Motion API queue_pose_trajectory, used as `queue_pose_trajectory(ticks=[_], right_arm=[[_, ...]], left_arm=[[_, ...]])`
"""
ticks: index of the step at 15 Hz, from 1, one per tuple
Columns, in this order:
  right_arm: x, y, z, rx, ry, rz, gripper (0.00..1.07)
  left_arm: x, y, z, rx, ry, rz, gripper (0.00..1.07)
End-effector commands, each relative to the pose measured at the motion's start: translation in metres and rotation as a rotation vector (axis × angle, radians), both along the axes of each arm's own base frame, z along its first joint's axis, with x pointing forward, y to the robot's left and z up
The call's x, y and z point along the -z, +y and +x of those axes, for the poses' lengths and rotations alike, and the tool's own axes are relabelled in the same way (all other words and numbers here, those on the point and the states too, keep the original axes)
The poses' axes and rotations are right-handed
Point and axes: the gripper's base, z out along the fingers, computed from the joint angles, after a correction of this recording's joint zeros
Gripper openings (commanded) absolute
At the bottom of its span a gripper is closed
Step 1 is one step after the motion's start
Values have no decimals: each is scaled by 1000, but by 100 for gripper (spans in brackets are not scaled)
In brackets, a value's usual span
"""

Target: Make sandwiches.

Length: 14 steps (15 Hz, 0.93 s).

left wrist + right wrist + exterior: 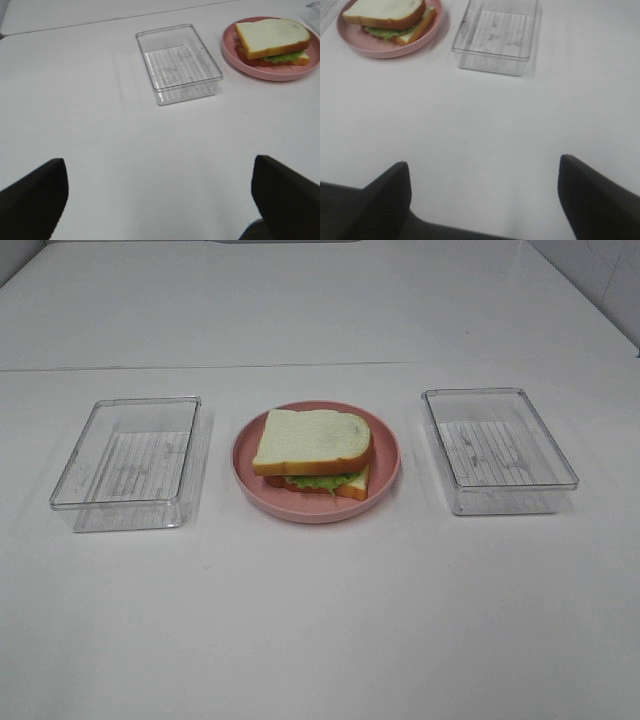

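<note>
Left gripper point(160, 200): two matte black fingers point(35, 197), broad, with blunt angled tips. Right gripper point(485, 200): same black fingers point(595, 200), joined by a dark grey base, possibly the body. No visible cables, screws or markings.

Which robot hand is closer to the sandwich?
Hard to say. Both the left gripper and right gripper hang open, well back from the sandwich on the pink plate.
</note>
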Motion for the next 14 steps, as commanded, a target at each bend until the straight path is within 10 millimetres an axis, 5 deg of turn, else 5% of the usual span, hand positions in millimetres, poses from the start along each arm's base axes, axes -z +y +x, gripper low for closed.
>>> queue_pose_trajectory(ticks=[1, 4, 14], right_arm=[[1, -1, -6, 92, -59, -9, 76], [2, 0, -20, 122, -151, -7, 76], [2, 0, -19, 120, -149, -6, 76]], left_arm=[[0, -1, -2, -92, -30, -9, 93], [0, -1, -3, -119, -34, -9, 93], [0, -1, -2, -119, -31, -9, 93]])
